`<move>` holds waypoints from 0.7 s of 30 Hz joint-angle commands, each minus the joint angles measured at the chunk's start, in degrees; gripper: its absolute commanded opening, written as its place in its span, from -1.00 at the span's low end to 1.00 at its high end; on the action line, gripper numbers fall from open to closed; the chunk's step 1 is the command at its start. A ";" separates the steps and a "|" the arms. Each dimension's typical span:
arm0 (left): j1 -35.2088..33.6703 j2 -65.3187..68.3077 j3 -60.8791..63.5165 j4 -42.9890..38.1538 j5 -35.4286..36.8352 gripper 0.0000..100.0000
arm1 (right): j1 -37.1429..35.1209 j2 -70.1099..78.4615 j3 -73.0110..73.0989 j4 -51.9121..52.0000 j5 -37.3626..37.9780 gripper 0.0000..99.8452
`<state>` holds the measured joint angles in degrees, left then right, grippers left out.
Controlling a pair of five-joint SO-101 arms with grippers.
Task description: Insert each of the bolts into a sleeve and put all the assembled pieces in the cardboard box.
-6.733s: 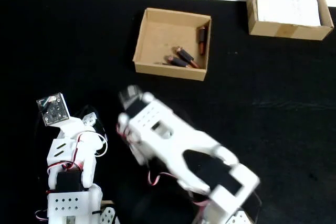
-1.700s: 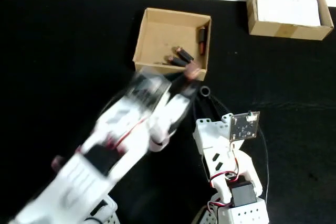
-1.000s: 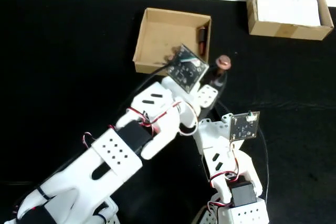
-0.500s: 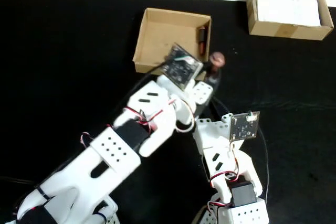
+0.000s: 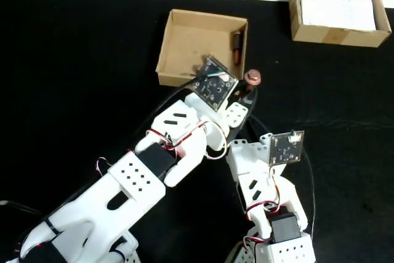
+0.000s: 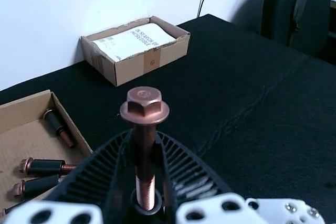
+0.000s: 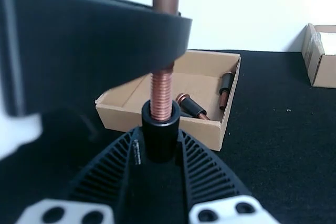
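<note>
Copper hex-flange bolt (image 6: 143,129), threaded tip in black sleeve (image 7: 160,132); left pincer (image 6: 143,149) grips bolt, right pincer (image 7: 159,144) clamps sleeve.

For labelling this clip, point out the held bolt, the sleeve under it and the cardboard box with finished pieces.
bolt (image 6: 144,105), left wrist view, on its hex head.
sleeve (image 7: 160,139), right wrist view, on its black side.
cardboard box (image 5: 191,44), high view, on its bare floor.

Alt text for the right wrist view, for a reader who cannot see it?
The right gripper grips a black sleeve upright, and a copper bolt, held higher up by the left gripper, has its threaded end in the sleeve's mouth. Behind stands the open cardboard box with assembled pieces inside.
</note>
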<state>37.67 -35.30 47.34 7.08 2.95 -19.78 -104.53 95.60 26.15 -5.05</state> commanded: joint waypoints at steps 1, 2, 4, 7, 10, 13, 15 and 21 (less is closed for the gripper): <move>-0.31 -0.31 0.22 -1.14 0.26 -0.98 | -0.22 -0.48 4.00 -1.36 -0.62 -0.99; -0.31 -0.31 0.48 -1.14 0.26 -0.98 | -0.22 -0.48 4.00 -1.36 -0.62 -0.99; -0.40 -0.31 1.19 -1.23 0.18 -0.98 | -0.22 -0.48 4.00 -1.36 -0.62 -0.99; -0.75 -0.31 1.71 -2.81 0.00 -0.98 | -0.22 -0.48 4.00 -1.36 -0.53 -0.99; -1.71 -0.31 2.68 -7.91 -0.09 -0.98 | -0.22 -0.48 4.00 -1.36 -0.53 -0.99; -1.98 -0.31 3.12 -9.67 -0.18 -0.98 | -0.22 -0.48 4.00 -1.36 -0.53 -0.99; -1.98 -0.40 4.26 -9.67 -0.18 -0.98 | -0.22 -0.48 4.00 -1.36 -0.53 -0.99; -1.98 -0.75 11.74 -9.67 -0.18 -0.97 | -0.22 -0.48 3.91 -1.19 -0.53 -0.99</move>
<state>36.62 -35.38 57.45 -1.71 3.12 -19.78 -104.44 95.60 26.15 -5.05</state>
